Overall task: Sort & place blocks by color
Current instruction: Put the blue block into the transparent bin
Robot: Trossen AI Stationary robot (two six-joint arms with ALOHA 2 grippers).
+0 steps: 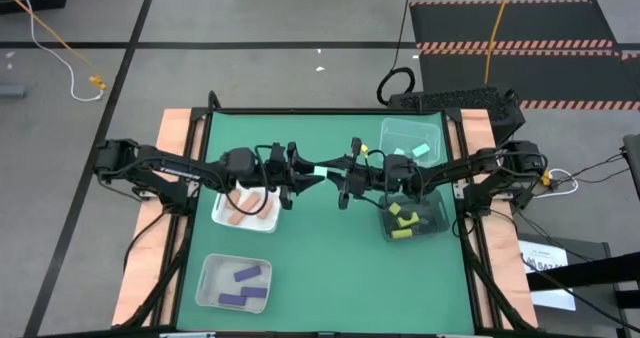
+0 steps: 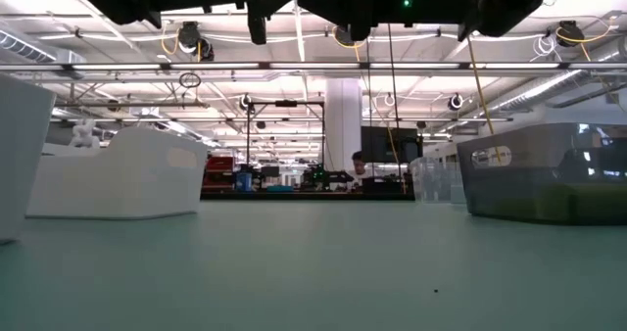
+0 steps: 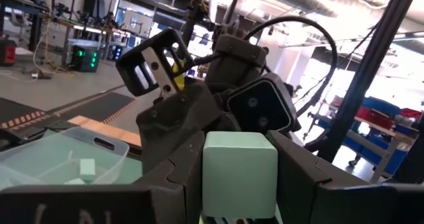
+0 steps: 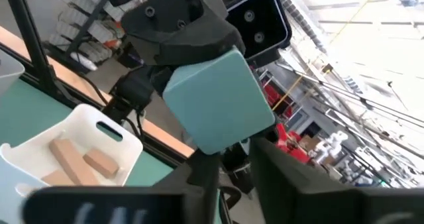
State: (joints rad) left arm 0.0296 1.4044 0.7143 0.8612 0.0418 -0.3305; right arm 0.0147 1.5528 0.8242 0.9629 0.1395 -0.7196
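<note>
Passing a mint green block (image 1: 320, 171) from one arm to the other is the step in hand: the two arms meet above the middle of the table (image 1: 330, 268), and the cube sits between them in the air. The left gripper (image 3: 238, 184) has its fingers clamped on the cube's sides, and the right gripper (image 4: 228, 164) is opening on the opposite side (only the left holds it now). By my judgement the next move calls for the right fingers to open and close on the cube, so the right arm can carry it to the clear tray (image 1: 412, 138) behind it, where other mint pieces (image 1: 420, 151) lie. The dark tray (image 1: 437, 218) with yellow blocks (image 1: 402, 221) stands just beside the right arm, so the swing should pass above its rim. The white tray (image 1: 228, 218) with salmon blocks (image 1: 252, 206) sits under the left arm, and a second clear tray (image 1: 210, 278) near the front holds purple bars (image 1: 245, 284).
</note>
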